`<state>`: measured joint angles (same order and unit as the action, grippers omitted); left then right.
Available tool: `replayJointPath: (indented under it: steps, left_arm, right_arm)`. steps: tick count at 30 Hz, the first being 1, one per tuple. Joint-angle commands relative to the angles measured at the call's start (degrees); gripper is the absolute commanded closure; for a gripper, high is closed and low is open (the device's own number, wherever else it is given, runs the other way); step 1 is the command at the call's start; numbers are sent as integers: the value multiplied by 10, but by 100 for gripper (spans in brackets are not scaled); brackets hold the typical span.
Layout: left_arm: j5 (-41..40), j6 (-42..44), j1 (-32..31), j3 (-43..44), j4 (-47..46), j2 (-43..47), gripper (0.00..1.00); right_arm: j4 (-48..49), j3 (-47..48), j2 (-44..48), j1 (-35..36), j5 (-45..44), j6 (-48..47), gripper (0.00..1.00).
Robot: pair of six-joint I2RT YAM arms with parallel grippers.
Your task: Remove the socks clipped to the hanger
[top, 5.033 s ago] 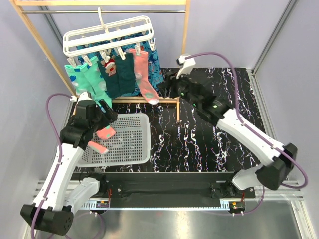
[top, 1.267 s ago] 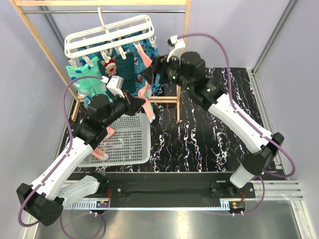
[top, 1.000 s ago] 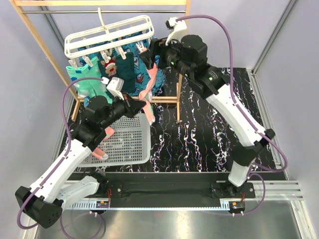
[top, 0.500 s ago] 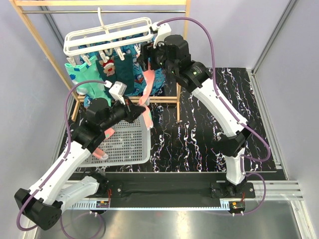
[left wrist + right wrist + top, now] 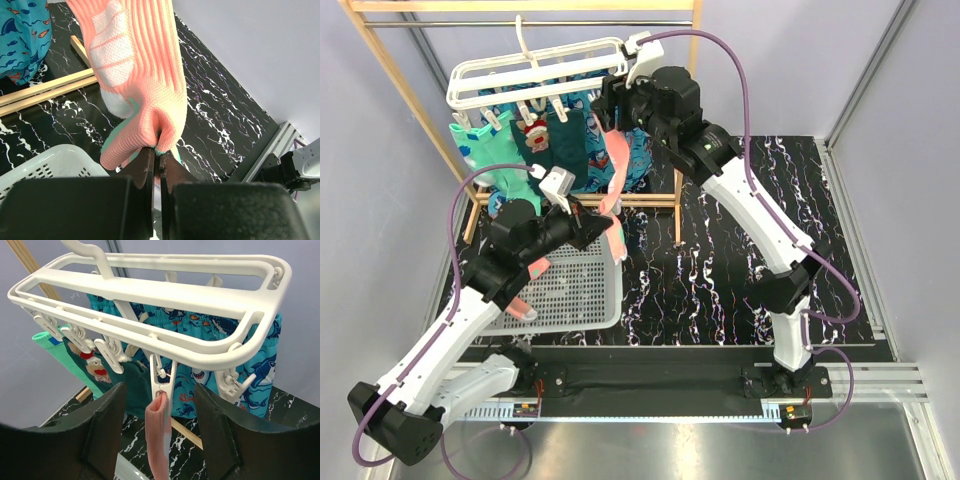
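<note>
Pinching tight: the left end effector [image 5: 157,152] has its jaws flat together on a fold near the foot of the pink sock [image 5: 140,65], and the knit bunches just above the fingertips. A bit of mint toe shows beside the fold. Seen from overhead, this end effector [image 5: 592,228] sits over the far right corner of the basket [image 5: 575,290], with the sock [image 5: 617,170] running up from it to the hanger [image 5: 535,68].

The right end effector [image 5: 160,387] is spread wide and raised to the hanger's [image 5: 150,292] right end. One finger stands on each side of the clip [image 5: 162,375] that bites the pink sock's cuff. A gap is visible on both sides, and it grips nothing.

The hanger hooks onto the upper rail of the wooden rack [image 5: 470,5] at the far left of the worktop [image 5: 720,270]. Clipped under it, left to right, are:
- mint green socks [image 5: 485,150];
- dark teal socks [image 5: 570,140], the first bearing a reindeer in a Santa hat;
- the pink one.

A blue patterned cloth [image 5: 225,340] hangs behind them.

The basket is white mesh and sits on the worktop's near left, under the left arm. Inside lies a loose pink sock [image 5: 517,305], largely hidden by the arm. A second pink patch shows nearer the elbow; I cannot tell whether it is the same sock or another.
</note>
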<state>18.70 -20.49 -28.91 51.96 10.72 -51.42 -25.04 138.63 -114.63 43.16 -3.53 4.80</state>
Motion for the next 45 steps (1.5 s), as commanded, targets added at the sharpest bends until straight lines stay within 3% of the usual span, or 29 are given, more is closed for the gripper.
replayJointPath:
  steps: [1,22,27,31,32,34,45]
  left_arm:
    - [20,11,-1,8,-34,5,100]
    - [22,14,0,20,-27,-2,100]
    - [25,10,-1,18,-34,-4,100]
    - [24,9,0,16,-34,-2,100]
    - [24,8,-1,16,-33,0,100]
    - [22,7,-1,16,-32,2,100]
    - [0,-7,0,-10,-8,30,100]
  right_arm:
    - [43,23,-18,4,7,12,37]
    - [94,24,-39,4,-26,25,42]
    - [88,42,-51,4,-29,26,54]
    - [83,44,-53,4,-31,25,77]
    - [83,44,-53,4,-31,26,90]
    - [84,39,-50,4,-32,25,100]
    - [91,20,-35,4,-31,29,100]
